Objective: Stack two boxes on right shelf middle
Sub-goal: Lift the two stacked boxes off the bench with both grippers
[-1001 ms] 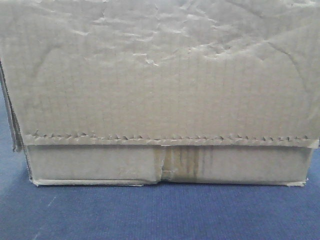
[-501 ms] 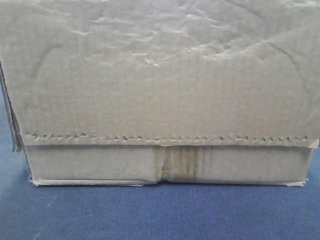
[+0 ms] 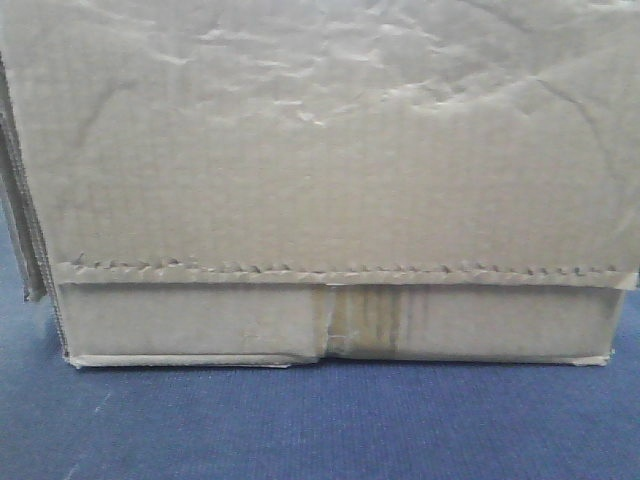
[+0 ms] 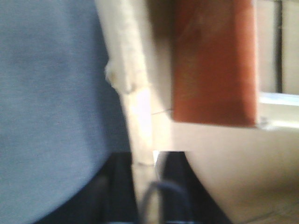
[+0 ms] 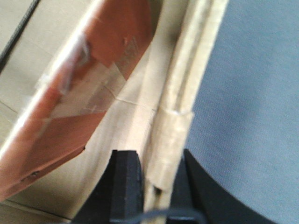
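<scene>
A wide brown cardboard box [image 3: 320, 150] fills the front view and stands on a blue cloth surface [image 3: 320, 420]. It has a wrinkled face, a serrated flap edge and a yellowish tape strip [image 3: 365, 320] at the centre seam. My left gripper [image 4: 144, 161] is shut on the box's thin cream side wall [image 4: 135, 93]. My right gripper [image 5: 156, 163] is shut on the opposite side wall [image 5: 180, 116]. I can tell no second box apart. The steel shelf is out of view.
A red-brown panel with clear tape lies on the box side of each gripped wall, in the left wrist view [image 4: 215, 60] and the right wrist view [image 5: 79, 102]. The blue-grey cloth lies on the outer side [image 4: 51, 93], [image 5: 252, 93].
The box has shifted slightly. It has risen a little. More of its left side face shows.
</scene>
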`<control>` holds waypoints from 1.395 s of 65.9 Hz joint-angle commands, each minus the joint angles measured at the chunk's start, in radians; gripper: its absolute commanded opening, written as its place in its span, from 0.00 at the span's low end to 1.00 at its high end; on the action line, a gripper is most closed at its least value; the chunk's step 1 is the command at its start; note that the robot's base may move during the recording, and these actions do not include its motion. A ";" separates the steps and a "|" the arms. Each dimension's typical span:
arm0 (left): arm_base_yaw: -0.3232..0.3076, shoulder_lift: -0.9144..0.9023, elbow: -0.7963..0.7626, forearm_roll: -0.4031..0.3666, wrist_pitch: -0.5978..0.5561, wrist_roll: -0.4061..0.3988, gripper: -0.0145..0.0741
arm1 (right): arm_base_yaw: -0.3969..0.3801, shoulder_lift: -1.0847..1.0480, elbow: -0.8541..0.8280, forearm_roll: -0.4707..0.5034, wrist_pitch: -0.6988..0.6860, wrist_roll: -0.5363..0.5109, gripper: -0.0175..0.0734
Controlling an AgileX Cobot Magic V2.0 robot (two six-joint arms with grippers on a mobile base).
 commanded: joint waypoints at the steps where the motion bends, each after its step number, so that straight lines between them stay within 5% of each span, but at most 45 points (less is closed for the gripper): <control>1: 0.006 -0.008 -0.003 0.028 -0.001 0.004 0.04 | -0.005 -0.007 -0.006 -0.019 -0.011 -0.014 0.02; 23: 0.006 -0.103 -0.088 0.037 0.024 0.004 0.04 | -0.005 -0.048 -0.065 -0.019 -0.024 -0.007 0.02; 55: 0.006 -0.210 -0.410 0.034 0.031 0.004 0.04 | -0.005 -0.164 -0.383 -0.019 -0.033 -0.007 0.02; 92: 0.006 -0.230 -0.417 0.034 0.014 0.004 0.04 | -0.005 -0.188 -0.431 -0.019 -0.074 -0.007 0.02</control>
